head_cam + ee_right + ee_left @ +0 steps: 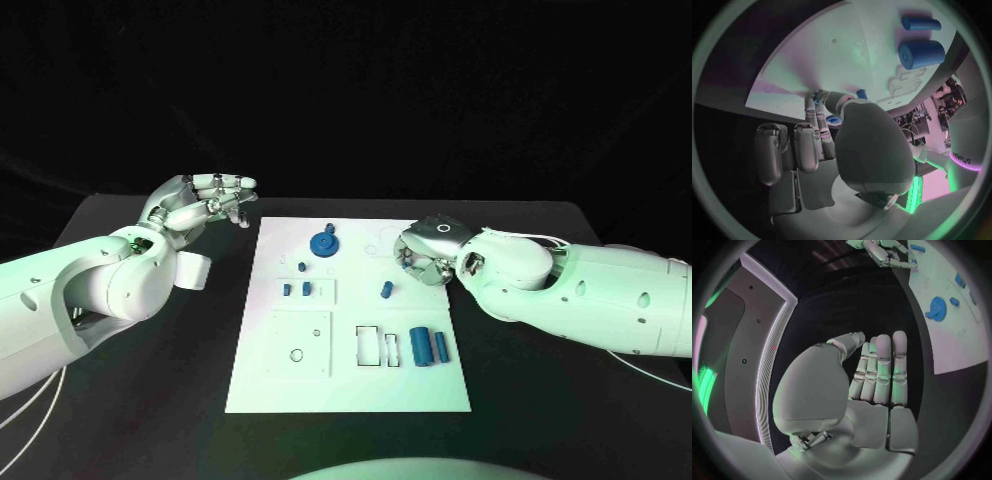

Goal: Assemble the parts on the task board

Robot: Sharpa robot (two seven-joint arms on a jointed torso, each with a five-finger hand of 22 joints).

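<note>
The task board (351, 400) lay flat in the middle of the black worktop (130, 400), and everything else is placed here against it.

The left hand (202, 203) hovered off the board's far left corner, over bare worktop and clear of the plate. In the left wrist view its fingers (882, 370) stood straight and side by side with nothing between them, so it was released and carrying nothing. I judged it parked there to leave the board free for the other arm.

The right hand (427, 252) hung over the board's right half, near its far edge, palm down. In the right wrist view its fingertips (822, 97) reached down to the white surface, and small blue pieces showed right at them. Whether one was actually pinched or merely touched I could not tell. A small blue part (387, 290) lay on the board just nearer the robot than that hand.

The round blue disc (326, 244) sat towards the board's far edge, near its middle, between the two hands. Two blue cylinders (428, 345), one thick and one thin, lay side by side in the board's near right quarter, beside outlined recesses (376, 346), probably awaiting their turn. Most parts seemed loose, so the assembly looked early.
</note>
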